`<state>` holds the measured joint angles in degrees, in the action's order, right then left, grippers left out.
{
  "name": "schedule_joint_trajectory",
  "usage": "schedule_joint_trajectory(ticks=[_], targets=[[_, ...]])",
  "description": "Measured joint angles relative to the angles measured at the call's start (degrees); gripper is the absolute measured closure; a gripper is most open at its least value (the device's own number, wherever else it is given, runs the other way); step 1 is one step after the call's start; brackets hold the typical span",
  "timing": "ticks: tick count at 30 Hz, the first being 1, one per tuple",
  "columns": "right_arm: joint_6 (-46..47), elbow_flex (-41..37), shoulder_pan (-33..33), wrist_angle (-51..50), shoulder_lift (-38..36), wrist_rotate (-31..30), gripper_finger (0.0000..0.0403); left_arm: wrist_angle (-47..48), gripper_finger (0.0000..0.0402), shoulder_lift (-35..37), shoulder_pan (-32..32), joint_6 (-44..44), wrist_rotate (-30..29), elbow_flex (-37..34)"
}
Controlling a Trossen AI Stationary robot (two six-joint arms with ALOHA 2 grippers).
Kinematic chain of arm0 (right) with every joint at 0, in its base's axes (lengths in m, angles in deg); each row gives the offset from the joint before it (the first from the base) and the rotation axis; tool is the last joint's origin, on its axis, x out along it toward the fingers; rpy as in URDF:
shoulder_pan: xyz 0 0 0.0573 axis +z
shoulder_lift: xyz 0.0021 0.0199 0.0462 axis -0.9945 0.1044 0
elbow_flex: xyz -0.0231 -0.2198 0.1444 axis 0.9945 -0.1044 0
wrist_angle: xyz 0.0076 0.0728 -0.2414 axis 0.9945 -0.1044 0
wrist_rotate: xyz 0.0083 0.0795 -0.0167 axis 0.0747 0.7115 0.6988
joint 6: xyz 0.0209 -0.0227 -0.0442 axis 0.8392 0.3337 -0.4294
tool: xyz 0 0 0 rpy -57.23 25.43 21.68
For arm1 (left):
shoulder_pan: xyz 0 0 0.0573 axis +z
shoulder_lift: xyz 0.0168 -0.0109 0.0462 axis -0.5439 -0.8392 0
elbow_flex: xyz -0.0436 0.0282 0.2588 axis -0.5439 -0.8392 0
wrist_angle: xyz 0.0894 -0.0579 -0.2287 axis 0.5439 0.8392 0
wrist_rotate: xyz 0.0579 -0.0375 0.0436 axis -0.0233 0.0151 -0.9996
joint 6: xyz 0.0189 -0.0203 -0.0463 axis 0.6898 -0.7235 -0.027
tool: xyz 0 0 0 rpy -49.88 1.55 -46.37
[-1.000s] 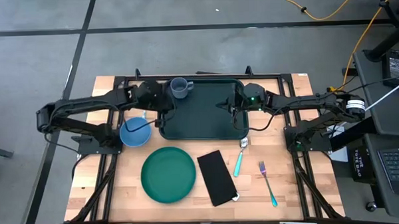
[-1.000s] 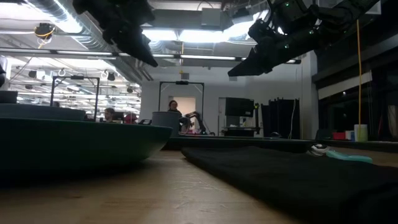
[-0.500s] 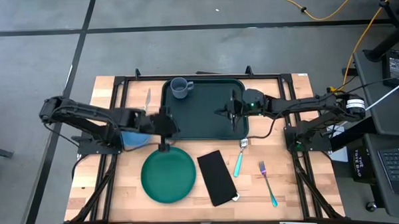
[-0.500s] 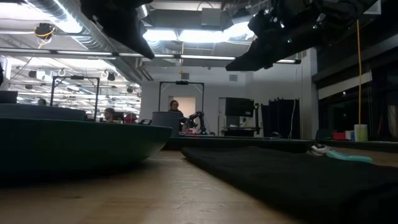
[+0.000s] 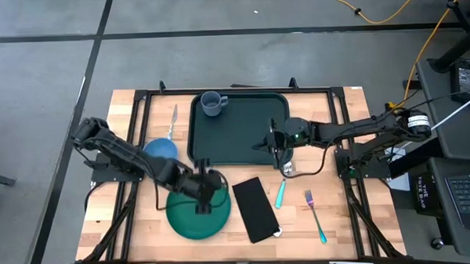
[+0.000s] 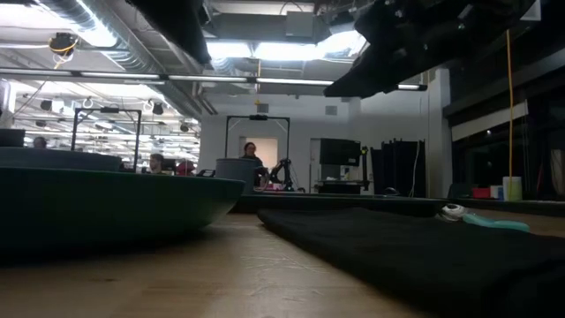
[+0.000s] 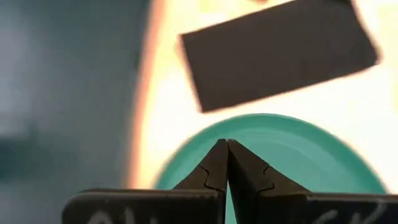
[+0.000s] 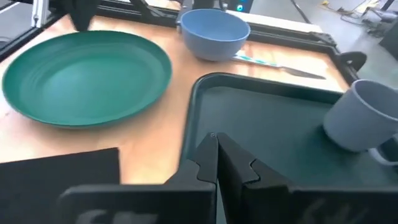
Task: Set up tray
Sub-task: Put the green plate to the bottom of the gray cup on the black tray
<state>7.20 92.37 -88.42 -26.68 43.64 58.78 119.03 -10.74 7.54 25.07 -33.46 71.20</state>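
Fingers of the left gripper (image 5: 208, 182) are pressed together with nothing between them, and they hang over the round green plate (image 5: 197, 208), near its far edge. Fingers of the right gripper (image 5: 277, 143) are also pressed together and empty, over the near part of the tray (image 5: 240, 151), right of its middle. The tray lies at the far middle of the table (image 5: 136, 222), and a grey cup (image 5: 211, 104) already stands in its far left corner.

I judge that the step in hand is to fetch the plate for the tray. The next move would call for the left fingers to spread, come down to the plate's rim and pinch it; the rim is thin and low, so a grip could slip.

Outward, the left arm reaches from the table's left side diagonally toward the plate, passing by the blue bowl (image 5: 158, 149). The right arm stretches in from the right, almost level. The black napkin (image 5: 256, 209), spoon (image 5: 282, 185) and fork (image 5: 315, 215) lie outside the tray.
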Motion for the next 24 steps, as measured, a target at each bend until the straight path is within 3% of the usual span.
schedule_joint_trajectory(ticks=[9, 17, 24], targets=[[0.0, 0.0, 10.4, -1.4, 0.0, -11.6, 0.0401, 5.1, 0.0400, -8.0, -7.3, -16.6, 2.4, 8.3], [4.1, 0.0, 13.2, -1.8, 0.0, -11.8, 0.0389, 6.8, 0.0400, -15.1, -11.0, -26.5, 8.0, 16.8], [6.3, 0.0, 13.3, -2.8, 0.0, -11.7, 0.0395, 16.0, 0.0401, -20.5, -14.2, -36.0, 8.4, 24.5]])
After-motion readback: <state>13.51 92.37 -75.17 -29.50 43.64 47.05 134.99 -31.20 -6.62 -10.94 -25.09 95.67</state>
